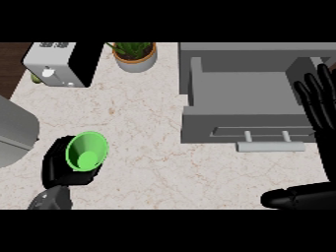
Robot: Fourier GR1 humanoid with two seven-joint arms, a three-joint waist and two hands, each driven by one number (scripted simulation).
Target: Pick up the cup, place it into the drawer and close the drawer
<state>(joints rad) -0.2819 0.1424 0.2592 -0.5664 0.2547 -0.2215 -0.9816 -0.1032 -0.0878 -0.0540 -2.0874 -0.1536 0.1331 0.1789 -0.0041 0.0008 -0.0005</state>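
Note:
A green cup (87, 151) sits at the lower left of the counter, mouth tilted toward me. My left hand (60, 165) is curled round it from below and behind, so most of the cup's body is hidden. The grey drawer (240, 96) stands pulled open at the upper right, its inside bare, with a light handle (269, 144) on its front. My right hand (329, 128) is open at the right edge, fingers straight and pointing up beside the drawer's right wall, thumb stretched out low to the left.
A white toaster (57, 64) stands at the back left, a potted plant (134, 55) beside it. A grey rounded object (3, 128) lies along the left edge. Marble counter (149, 147) stretches between the cup and the drawer.

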